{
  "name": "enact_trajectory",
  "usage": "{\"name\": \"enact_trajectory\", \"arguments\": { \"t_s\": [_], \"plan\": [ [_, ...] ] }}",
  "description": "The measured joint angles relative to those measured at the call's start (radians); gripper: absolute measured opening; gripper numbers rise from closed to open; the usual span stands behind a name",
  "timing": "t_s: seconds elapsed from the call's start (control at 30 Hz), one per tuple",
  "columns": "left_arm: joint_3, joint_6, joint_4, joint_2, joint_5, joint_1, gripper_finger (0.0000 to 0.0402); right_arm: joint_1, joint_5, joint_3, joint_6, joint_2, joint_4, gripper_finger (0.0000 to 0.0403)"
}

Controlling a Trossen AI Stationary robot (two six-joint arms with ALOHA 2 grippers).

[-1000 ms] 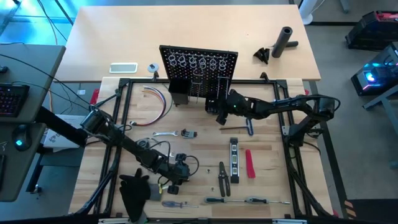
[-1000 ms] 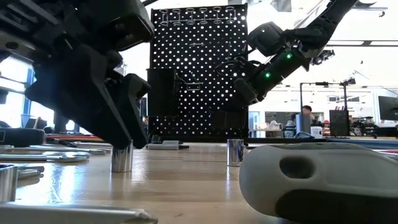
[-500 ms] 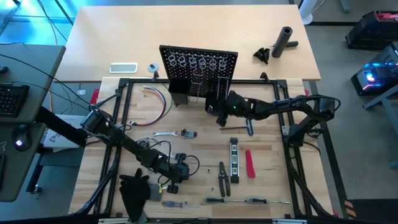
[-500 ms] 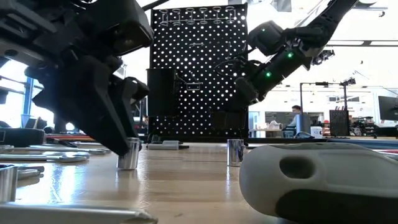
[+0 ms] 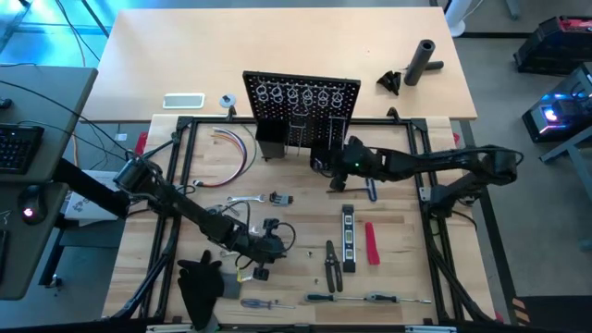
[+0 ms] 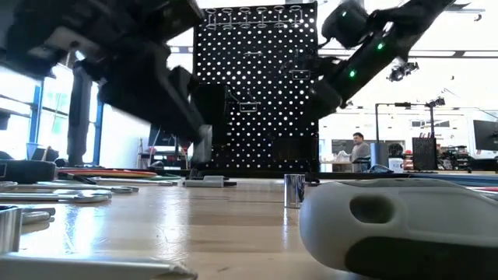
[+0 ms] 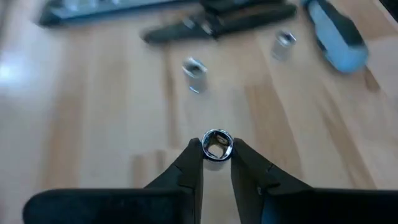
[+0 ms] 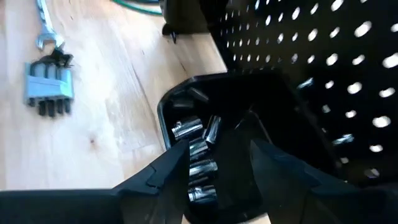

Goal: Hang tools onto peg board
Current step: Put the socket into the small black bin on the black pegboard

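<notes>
So the left end effector (image 7: 216, 163) is pinched tight on a small silver socket (image 7: 216, 144), lifted just off the worktop (image 7: 93, 124). Right end effector (image 8: 219, 163) hangs open over the bin (image 8: 180, 93) of sockets on the peg board (image 5: 301, 109). Next, probably carry the socket to that bin and let go.

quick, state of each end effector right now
Left end effector: shut on a small silver socket, lifted off the table.
Right end effector: open, holding nothing, poised over the black bin of sockets on the peg board.
</notes>
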Motion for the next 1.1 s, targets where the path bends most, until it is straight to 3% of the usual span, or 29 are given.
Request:
{"name": "enact_trajectory", "arguments": {
  "t_s": [0.27, 0.43, 0.53, 0.67, 0.83, 1.1],
  "plan": [
    [0.0, 0.116, -0.003, -0.108, -0.107, 0.034, 0.0047, 0.051, 0.015, 0.0, -0.013, -0.141, -0.055, 0.0165],
    [0.0, 0.188, 0.003, -0.163, -0.229, 0.047, 0.0047, 0.106, 0.006, 0.0, 0.012, -0.216, -0.107, 0.0165],
    [0.0, 0.242, 0.046, -0.188, -0.309, 0.055, 0.0047, 0.153, -0.042, 0.0, 0.043, -0.243, -0.119, 0.0165],
    [0.0, 0.348, 0.173, -0.204, -0.332, 0.083, 0.0047, 0.243, -0.073, 0.0, 0.065, -0.255, -0.088, 0.0165],
    [-0.002, 0.464, 0.36, -0.205, -0.267, 0.147, 0.0047, 0.362, -0.061, 0.0, 0.055, -0.253, 0.018, 0.0165],
    [-0.059, 0.415, 0.693, -0.205, 0.001, 0.282, 0.0047, 0.499, 0.085, 0.001, -0.105, -0.252, 0.171, 0.0165]
  ]
}}
